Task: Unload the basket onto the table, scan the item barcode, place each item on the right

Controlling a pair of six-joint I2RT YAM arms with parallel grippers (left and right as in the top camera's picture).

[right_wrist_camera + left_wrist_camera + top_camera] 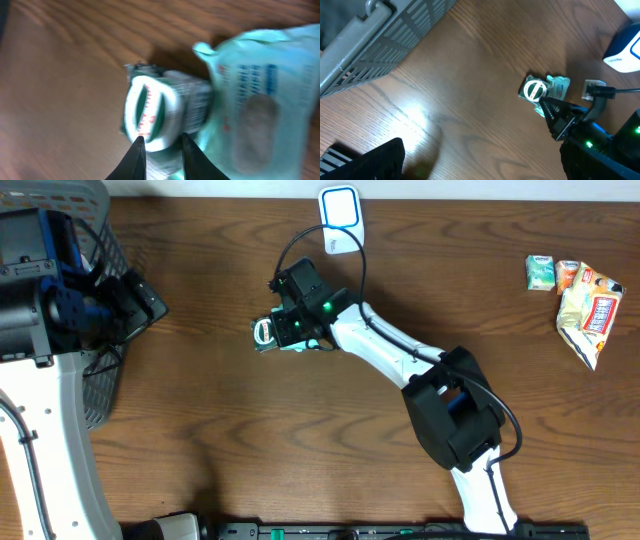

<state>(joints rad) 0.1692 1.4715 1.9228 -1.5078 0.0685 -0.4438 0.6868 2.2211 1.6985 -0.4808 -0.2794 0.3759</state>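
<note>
A brown wood-grain counter [200, 440] is being seen from above, its grain running side to side, with a pale strip showing beyond its 12 o'clock edge and a black rail [330, 530] lying along the 6 o'clock edge. In the left wrist view a patch of glare is being thrown off the wood. The teal packet [268, 333], with a small dark green packet printed with a white ring beside it, is lying flat on the counter a little toward 11 o'clock from the centre. The dark green packet is at the tips of the right fingers [136, 160], which are drawn close together; the right arm is reaching in from 5 o'clock. The white and blue scanner [340, 218] is sitting at the 12 o'clock edge, apart from the packets. A grey slatted basket [105, 240] is standing at 10 o'clock, and the left fingers [145, 300] are being held spread wide beside it, well apart from the packets. A small cluster of snack packets [580, 298] is lying at 2 o'clock, near the counter's far corner.
</note>
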